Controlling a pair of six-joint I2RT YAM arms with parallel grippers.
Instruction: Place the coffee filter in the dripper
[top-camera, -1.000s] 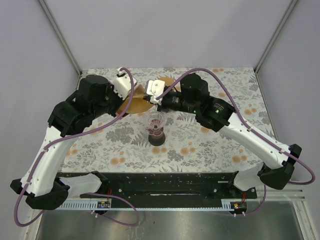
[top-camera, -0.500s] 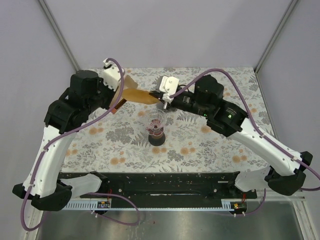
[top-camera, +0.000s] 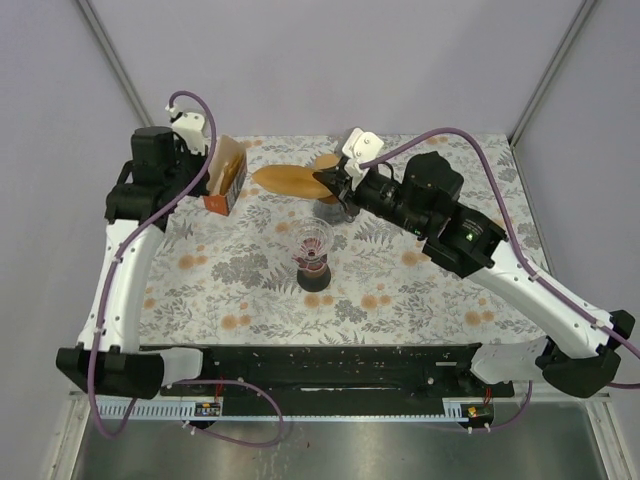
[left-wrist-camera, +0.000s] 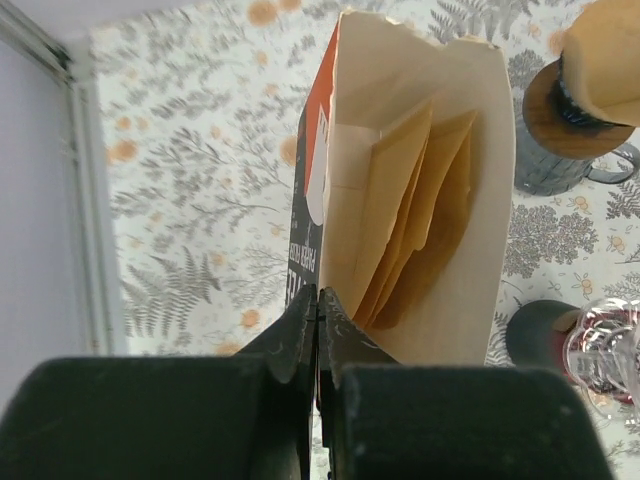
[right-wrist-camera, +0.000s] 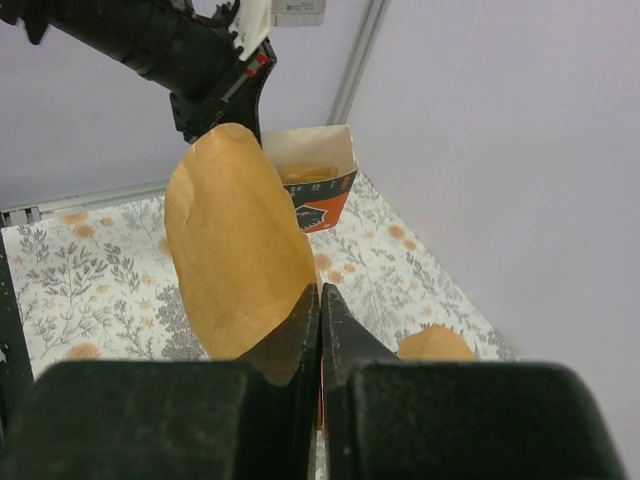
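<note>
My right gripper (top-camera: 322, 183) is shut on the edge of a brown paper coffee filter (top-camera: 288, 180) and holds it in the air, behind and above the glass dripper (top-camera: 312, 240), which stands on a dark base. In the right wrist view the filter (right-wrist-camera: 235, 240) hangs flat from the shut tips (right-wrist-camera: 320, 295). My left gripper (top-camera: 208, 172) is shut on the side wall of the open filter box (top-camera: 226, 175) at the back left. The left wrist view shows the box (left-wrist-camera: 470, 300) with more filters inside, and the dripper (left-wrist-camera: 600, 345) at the lower right.
A grey mug (left-wrist-camera: 565, 160) with a wooden disc and a brown filter on top stands behind the dripper, under my right gripper; it also shows in the top view (top-camera: 331, 211). The enclosure's walls and metal posts close off the back and sides.
The filter has come fully out of the box. My left arm has drawn the box away to the back left, and my right gripper has moved right with the filter.
</note>
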